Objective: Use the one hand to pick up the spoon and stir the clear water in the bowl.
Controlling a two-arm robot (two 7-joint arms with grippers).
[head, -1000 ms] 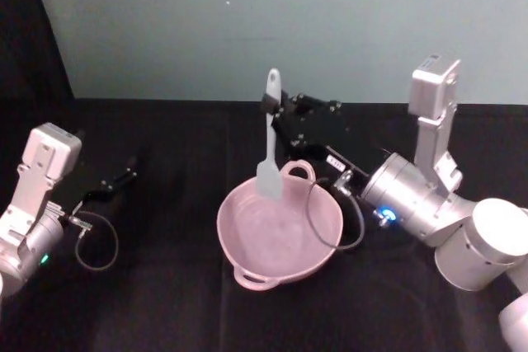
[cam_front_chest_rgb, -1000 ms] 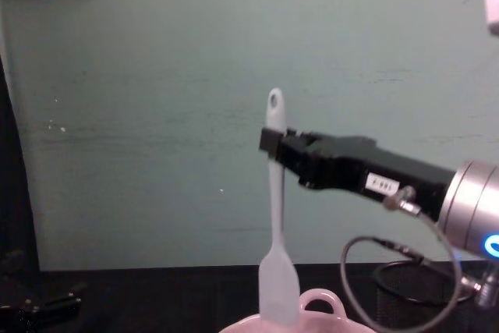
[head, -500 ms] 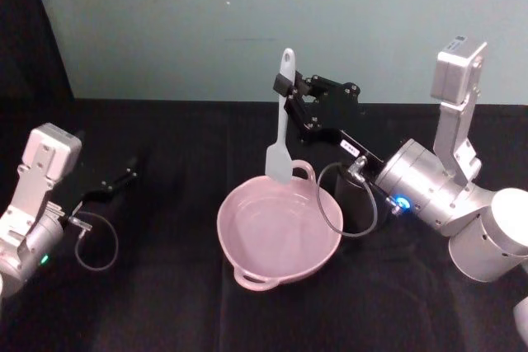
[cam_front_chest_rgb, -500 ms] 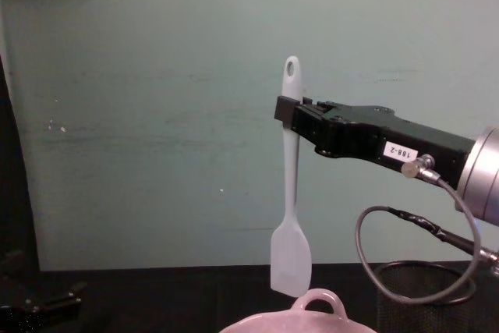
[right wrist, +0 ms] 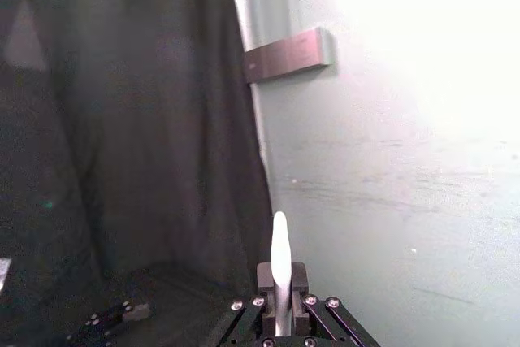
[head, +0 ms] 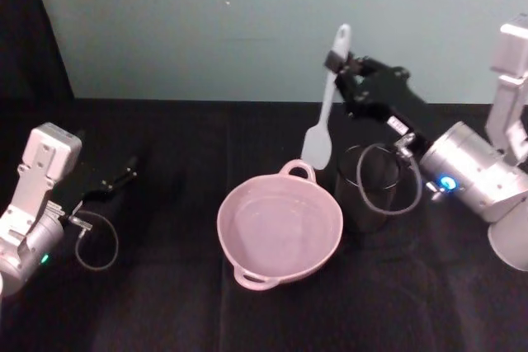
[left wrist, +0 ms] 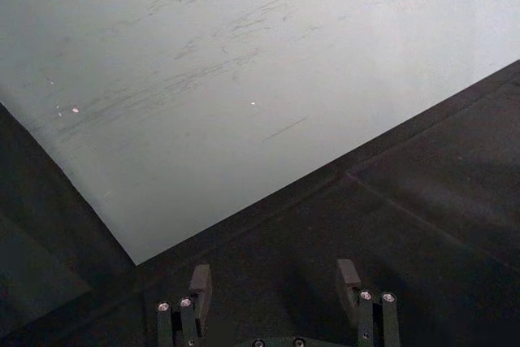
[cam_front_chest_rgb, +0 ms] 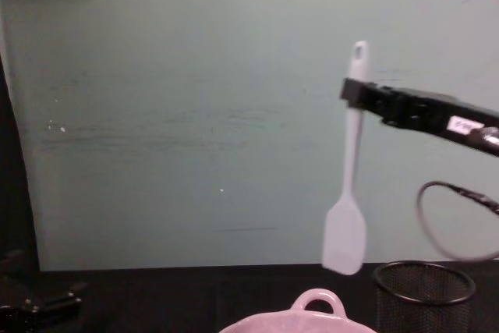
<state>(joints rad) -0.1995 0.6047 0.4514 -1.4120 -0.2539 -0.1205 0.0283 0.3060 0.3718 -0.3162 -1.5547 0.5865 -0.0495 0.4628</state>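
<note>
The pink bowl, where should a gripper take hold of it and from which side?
Grip the bowl by a loop handle on its rim, probably the near one, coming from above. The far loop sits under the spoon held by the right gripper.

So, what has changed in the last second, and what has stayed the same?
The right gripper, shut on the spoon, has lifted it out of the bowl and carried it up and to the robot's right. The spoon's head now hangs above the gap between the bowl's handle and the mesh cup. The bowl, the cup and the left gripper, parked open on the table's left, have not moved.
</note>
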